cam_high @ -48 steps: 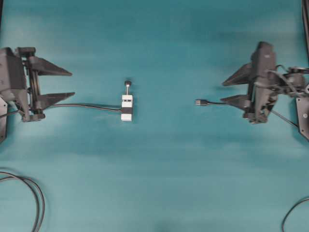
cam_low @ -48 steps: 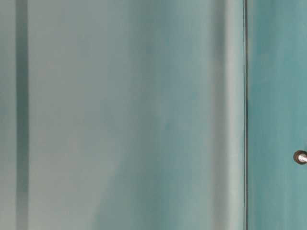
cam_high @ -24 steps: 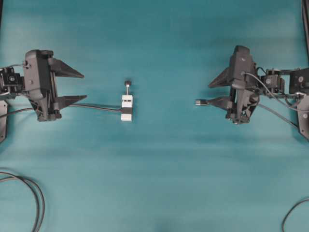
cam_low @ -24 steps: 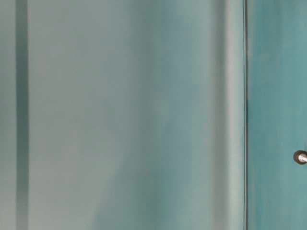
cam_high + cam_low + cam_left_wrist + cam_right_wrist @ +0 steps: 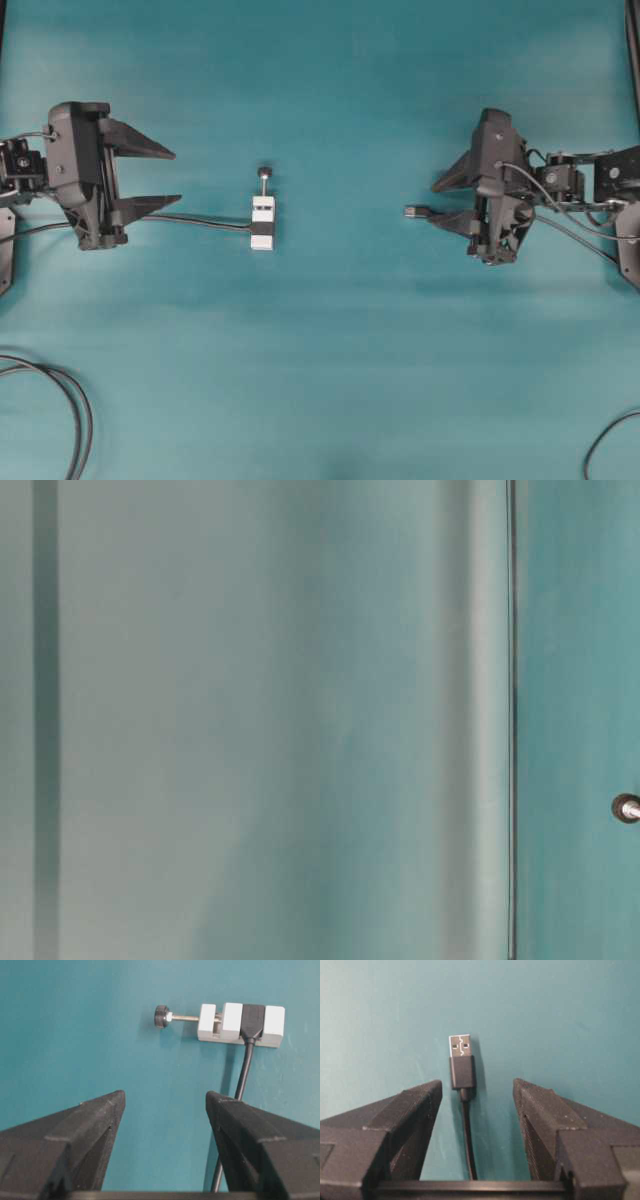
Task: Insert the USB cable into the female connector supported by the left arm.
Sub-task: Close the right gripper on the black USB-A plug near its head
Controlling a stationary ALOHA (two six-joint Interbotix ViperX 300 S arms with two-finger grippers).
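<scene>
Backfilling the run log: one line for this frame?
left end effector: open, short of female connector | right end effector: open, straddling USB cable, no grip | plug: on mat, uninserted

Teal table; looped black cables lower left; black cable lower right.

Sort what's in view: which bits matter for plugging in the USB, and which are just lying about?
For the job:
USB cable
female connector
left gripper, open
right gripper, open

Lying about:
looped black cable
black cable at right edge
</scene>
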